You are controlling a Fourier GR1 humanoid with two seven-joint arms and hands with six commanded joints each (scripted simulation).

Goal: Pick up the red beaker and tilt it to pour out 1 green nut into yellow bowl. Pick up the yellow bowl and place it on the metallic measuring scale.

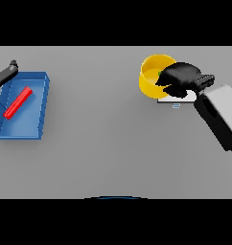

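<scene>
Look to the far right of the grey counter (113, 143): your right hand (181, 76) comes in from the right on its white and grey arm and sits over the right side of the yellow bowl (151, 76). Its dark fingers are curled over the bowl's rim, so the hand is grasping the bowl. A small speck of green, the green nut (159, 73), shows inside the bowl just at the edge of the hand.

The bowl is partly over the metallic measuring scale (178, 98), a pale flat plate of which you see only a strip below the bowl and the hand. You cannot tell whether the bowl is set down on the plate or held just above it.

On the far left of the counter lies a blue tray (41, 107), well apart from the bowl. Inside it lies the red beaker (17, 102), on its side and slanted, looking like a long red bar.

Your left hand (5, 73) shows at the left edge, at the upper left corner of the tray. You cannot tell whether its fingers are released or clenched.
</scene>
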